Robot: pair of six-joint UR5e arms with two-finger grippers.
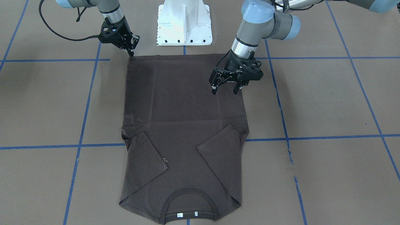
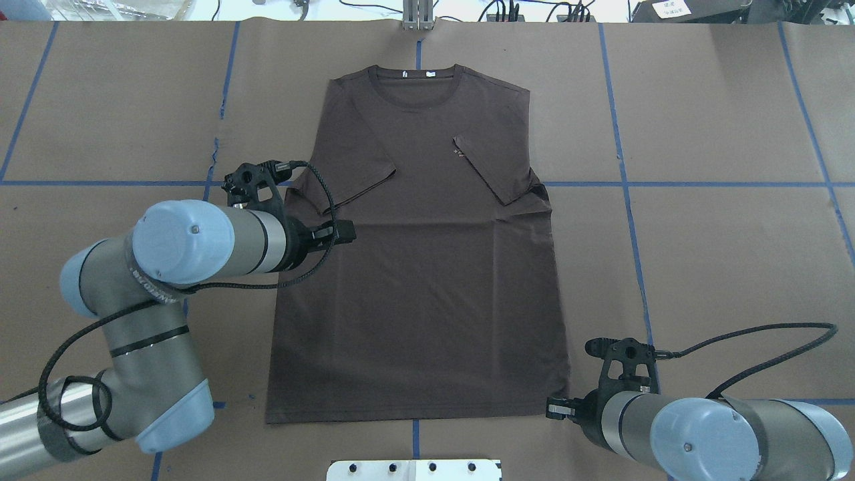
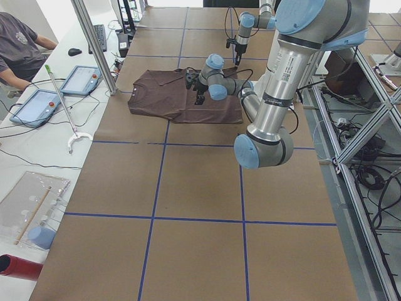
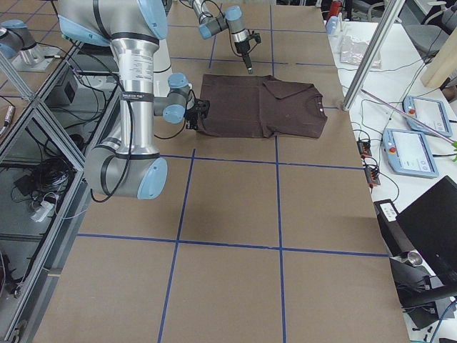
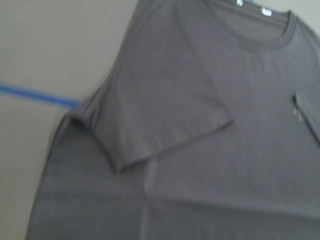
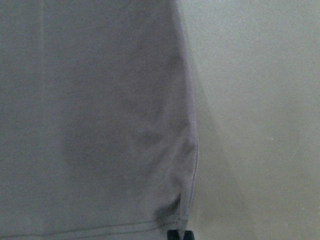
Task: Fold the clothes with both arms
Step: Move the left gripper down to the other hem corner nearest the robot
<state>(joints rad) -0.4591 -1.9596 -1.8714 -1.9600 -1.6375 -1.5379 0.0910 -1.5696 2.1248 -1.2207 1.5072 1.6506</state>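
The dark brown T-shirt (image 1: 181, 118) lies flat on the brown table, collar away from the robot and both sleeves folded in over the chest. My left gripper (image 1: 225, 90) hangs open just above the shirt's body near its side edge, with nothing between the fingers. In the left wrist view, one folded sleeve (image 5: 165, 115) lies below it. My right gripper (image 1: 131, 53) is down at the hem corner nearest the base, shut on that corner. The right wrist view has its fingertips (image 6: 178, 235) pinched together at the slightly puckered corner of the T-shirt (image 6: 100, 125).
The white pedestal base (image 1: 184, 25) stands just behind the hem. Blue tape lines (image 1: 84, 103) cross the brown table cover. A person (image 3: 19, 44) sits at a side bench with tablets (image 3: 37, 103) beyond the collar end.
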